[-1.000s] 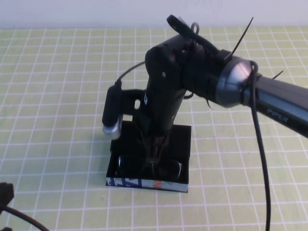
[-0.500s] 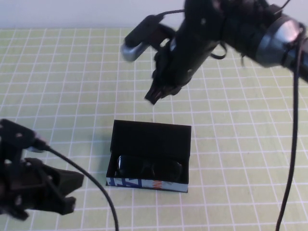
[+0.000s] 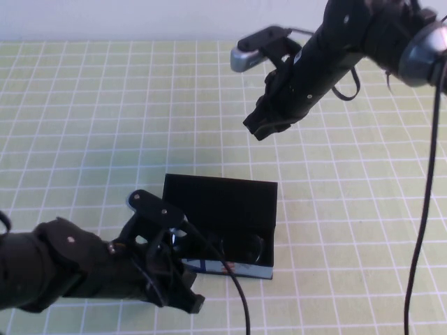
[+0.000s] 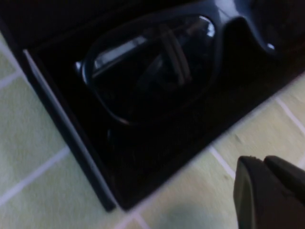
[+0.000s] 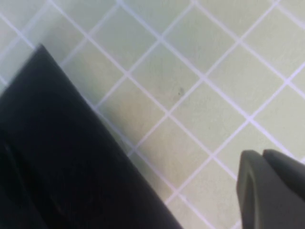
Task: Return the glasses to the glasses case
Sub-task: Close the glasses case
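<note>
Glasses lie in the open case. Your left gripper, fingers together, could knock its near-left corner; right gripper, together, hangs far.

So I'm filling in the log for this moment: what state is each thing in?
glasses: folded, lying inside the case.
glasses case: open, lid tipped back, flat on the table.
left hand: low at the case's front left corner, holding nothing.
right hand: raised beyond the case, empty.
</note>
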Robot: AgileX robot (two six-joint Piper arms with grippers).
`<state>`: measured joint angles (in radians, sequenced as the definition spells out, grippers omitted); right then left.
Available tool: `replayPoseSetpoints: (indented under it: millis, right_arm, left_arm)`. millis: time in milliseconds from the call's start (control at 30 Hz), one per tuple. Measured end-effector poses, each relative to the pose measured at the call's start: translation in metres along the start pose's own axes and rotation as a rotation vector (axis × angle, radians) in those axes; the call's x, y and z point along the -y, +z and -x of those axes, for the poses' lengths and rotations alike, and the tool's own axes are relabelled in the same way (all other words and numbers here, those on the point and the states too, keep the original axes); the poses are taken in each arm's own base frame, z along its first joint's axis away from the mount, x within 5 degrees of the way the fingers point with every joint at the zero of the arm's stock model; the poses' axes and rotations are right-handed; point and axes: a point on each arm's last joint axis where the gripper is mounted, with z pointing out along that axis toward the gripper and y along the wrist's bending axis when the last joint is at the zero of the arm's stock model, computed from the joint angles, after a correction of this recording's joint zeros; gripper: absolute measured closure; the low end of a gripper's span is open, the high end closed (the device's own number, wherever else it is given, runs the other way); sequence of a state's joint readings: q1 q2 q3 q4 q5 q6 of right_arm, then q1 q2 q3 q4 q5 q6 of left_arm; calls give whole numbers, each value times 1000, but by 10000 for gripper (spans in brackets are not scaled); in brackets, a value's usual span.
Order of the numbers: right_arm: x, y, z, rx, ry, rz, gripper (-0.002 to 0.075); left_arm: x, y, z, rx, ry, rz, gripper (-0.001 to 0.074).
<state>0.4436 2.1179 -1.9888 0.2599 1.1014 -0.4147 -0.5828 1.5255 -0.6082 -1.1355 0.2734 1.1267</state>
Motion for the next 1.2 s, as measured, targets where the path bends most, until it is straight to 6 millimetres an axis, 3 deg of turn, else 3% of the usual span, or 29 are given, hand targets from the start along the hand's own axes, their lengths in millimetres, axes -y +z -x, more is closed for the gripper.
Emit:
replayPoseSetpoints:
  millis: [167, 333, 767, 1033, 1200]
  right_arm:
    - [8, 37, -8, -56, 9, 31, 742]
    - [7, 58, -14, -86, 18, 126, 742]
    - [-17, 58, -12, -82, 41, 344, 742]
    - [-70, 61, -24, -156, -18, 407, 742]
    - [-83, 69, -40, -234, -18, 411, 743]
  left_arm:
    - [-5, 21, 3, -41, -44, 5, 738]
    - [-6, 24, 6, -35, -57, 7, 738]
    - [-6, 24, 7, -29, -74, 8, 738]
    - [-6, 25, 6, -32, -66, 4, 738]
    - [1, 17, 8, -31, 35, -50, 738]
